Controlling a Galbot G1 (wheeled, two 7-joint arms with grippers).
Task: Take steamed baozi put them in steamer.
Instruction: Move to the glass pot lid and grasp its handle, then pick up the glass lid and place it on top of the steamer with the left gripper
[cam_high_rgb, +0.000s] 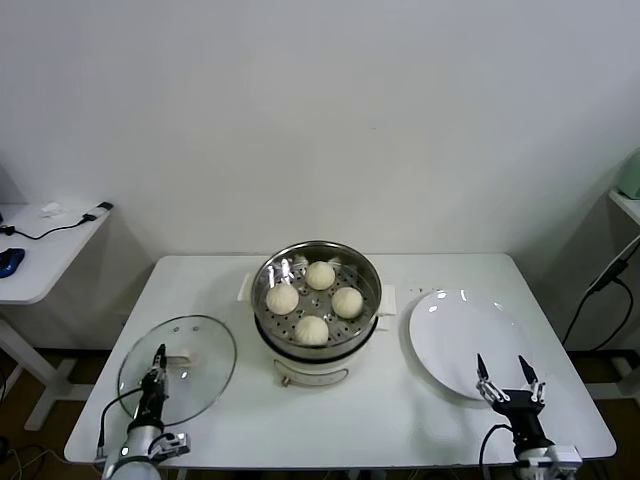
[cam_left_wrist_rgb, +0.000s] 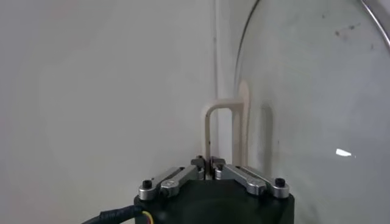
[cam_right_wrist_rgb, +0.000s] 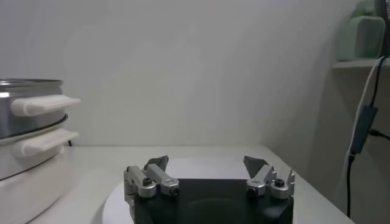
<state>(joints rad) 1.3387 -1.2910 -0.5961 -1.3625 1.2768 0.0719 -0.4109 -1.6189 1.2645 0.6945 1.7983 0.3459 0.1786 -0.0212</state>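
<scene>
Head view – steamer: the steamer (cam_high_rgb: 317, 300) stands mid-table (cam_high_rgb: 400, 420) on its white base.
Head view – baozi: four steamed baozi (cam_high_rgb: 320, 275) sit on the perforated tray inside it, spaced in a ring, apart from each other.
Head view – plate: a white plate (cam_high_rgb: 455, 340) lies just right of the steamer, bare.
Head view – lid: a glass lid (cam_high_rgb: 195, 375) lies flat to the steamer's left.
Head view – left gripper: the left gripper (cam_high_rgb: 157, 362) hangs over the lid near the front edge, fingers together.
Head view – right gripper: the right gripper (cam_high_rgb: 507, 377) sits at the plate's near edge, fingers spread, holding nothing.
Left wrist view – left gripper: the left gripper (cam_left_wrist_rgb: 209, 163) has its tips closing on the lid's handle; the lid's curved glass (cam_left_wrist_rgb: 317, 97) lies ahead of it.
Right wrist view – right gripper: the right gripper (cam_right_wrist_rgb: 206, 164) has its fingertips wide apart above the plate (cam_right_wrist_rgb: 201, 167); the steamer (cam_right_wrist_rgb: 27, 134) with its white handles stands off to one side.
</scene>
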